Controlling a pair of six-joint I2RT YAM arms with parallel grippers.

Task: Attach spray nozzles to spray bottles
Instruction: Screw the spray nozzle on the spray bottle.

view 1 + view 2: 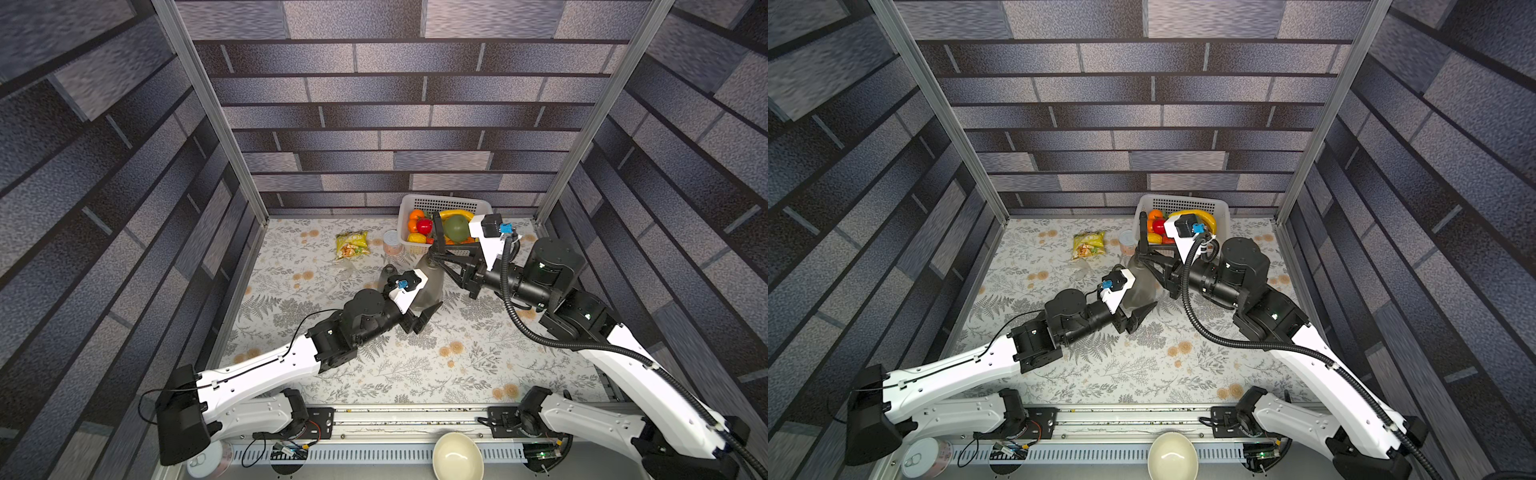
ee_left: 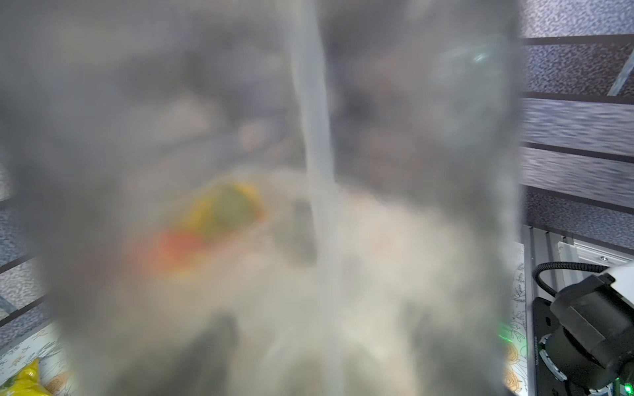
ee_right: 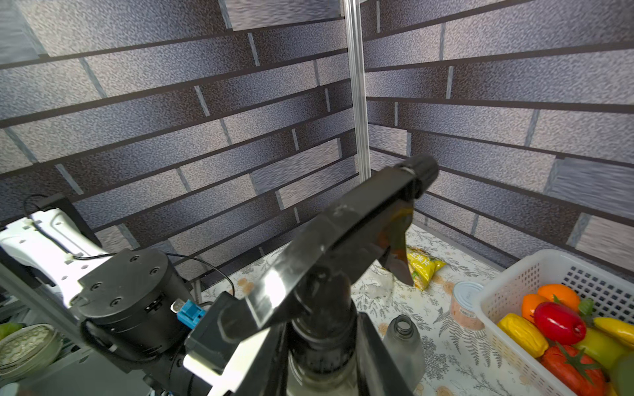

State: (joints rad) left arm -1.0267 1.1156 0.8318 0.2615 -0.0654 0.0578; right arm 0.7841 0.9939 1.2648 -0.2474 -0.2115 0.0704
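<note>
A smoky-grey spray bottle (image 1: 432, 278) (image 1: 1144, 284) is held upright above mid-table. My left gripper (image 1: 422, 299) (image 1: 1131, 297) is shut on its wide body; the bottle wall (image 2: 240, 137) fills the left wrist view, with a pale dip tube (image 2: 315, 137) inside. A black spray nozzle (image 1: 436, 226) (image 1: 1143, 226) (image 3: 360, 219) sits on this bottle's neck. My right gripper (image 1: 434, 255) (image 1: 1140, 253) (image 3: 322, 360) is shut on the nozzle's screw collar. A second spray bottle (image 1: 388, 272) (image 3: 403, 343) stands open-necked just behind. A clear-whitish nozzle (image 3: 379, 288) lies on the cloth beyond it.
A white basket (image 1: 446, 203) of toy fruit and vegetables stands at the back right, close behind my right wrist. A pinkish tin can (image 1: 391, 243) and a yellow snack bag (image 1: 352, 245) lie to its left. A cream bowl (image 1: 457, 457) sits at the front rail.
</note>
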